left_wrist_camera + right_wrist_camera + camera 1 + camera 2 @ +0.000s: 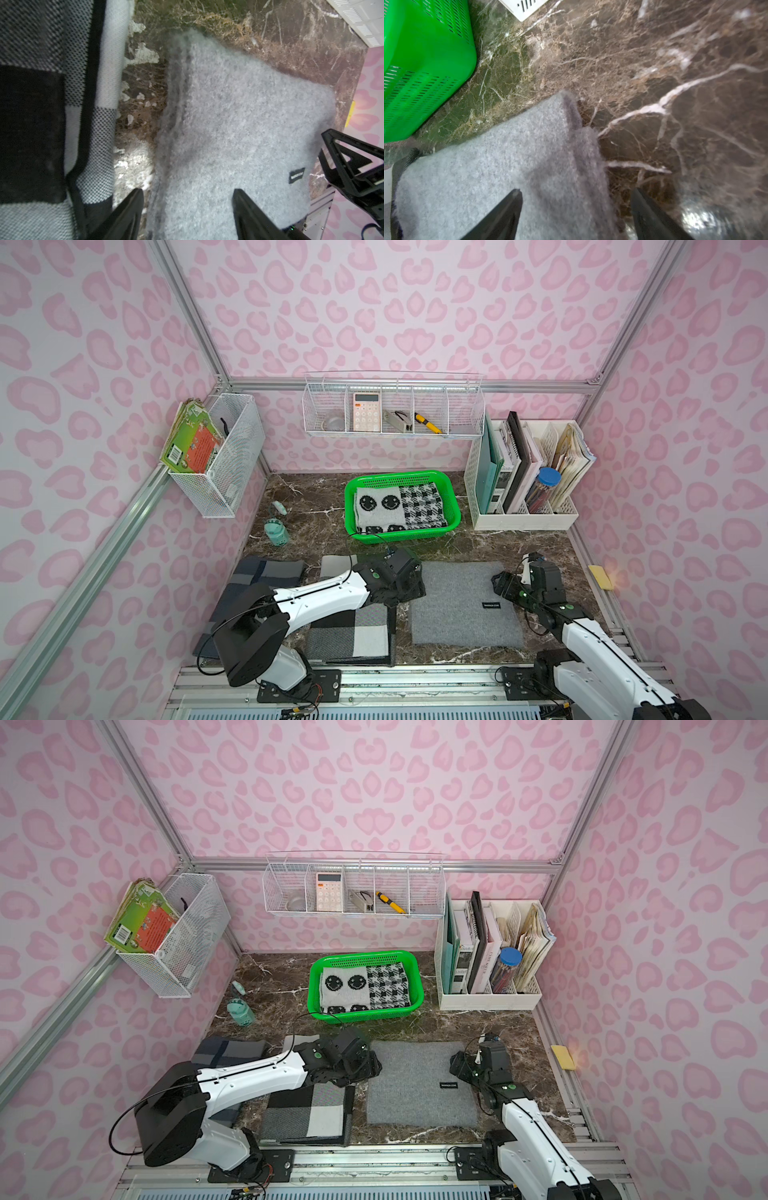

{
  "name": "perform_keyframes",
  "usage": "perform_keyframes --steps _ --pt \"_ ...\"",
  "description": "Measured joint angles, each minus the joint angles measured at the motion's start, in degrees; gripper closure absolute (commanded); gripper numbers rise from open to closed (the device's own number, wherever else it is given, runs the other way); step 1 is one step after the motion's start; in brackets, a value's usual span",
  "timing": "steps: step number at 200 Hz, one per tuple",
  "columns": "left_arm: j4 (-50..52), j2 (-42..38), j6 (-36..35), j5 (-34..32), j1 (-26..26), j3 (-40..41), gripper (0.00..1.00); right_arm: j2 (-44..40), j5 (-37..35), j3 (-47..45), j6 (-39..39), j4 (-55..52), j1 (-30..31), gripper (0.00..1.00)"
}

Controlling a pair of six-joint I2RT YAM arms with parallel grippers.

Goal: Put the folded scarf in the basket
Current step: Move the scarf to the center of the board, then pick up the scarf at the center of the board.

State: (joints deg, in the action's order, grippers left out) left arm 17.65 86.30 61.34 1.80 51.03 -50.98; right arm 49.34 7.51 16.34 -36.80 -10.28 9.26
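Grey scarf (pixel 463 597): folded flat on table (pixel 316 510) between the pincers. Likely soft, light, floppy; best pinched at both side edges. Left pincer (pixel 188 207), right pincer (pixel 576 207): jaws apart, each astride one edge. Basket (pixel 399 477) beyond both.

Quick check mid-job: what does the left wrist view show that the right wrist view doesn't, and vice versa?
Only left wrist: the black label on the grey scarf, and the right fingers past that scarf's far edge. Only right wrist: the basket, standing apart from the scarf's corner. Both: the grey scarf on the table, with one scarf edge between that arm's own open fingers, as with the left fingers.
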Motion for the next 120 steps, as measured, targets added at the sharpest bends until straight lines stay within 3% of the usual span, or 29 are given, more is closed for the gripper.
perform_keyframes --steps 120 --pt "-5.8 9.0 0.0 2.5 0.4 0.3 0.33 4.8 0.6 -1.2 0.1 4.3 0.0 0.19"
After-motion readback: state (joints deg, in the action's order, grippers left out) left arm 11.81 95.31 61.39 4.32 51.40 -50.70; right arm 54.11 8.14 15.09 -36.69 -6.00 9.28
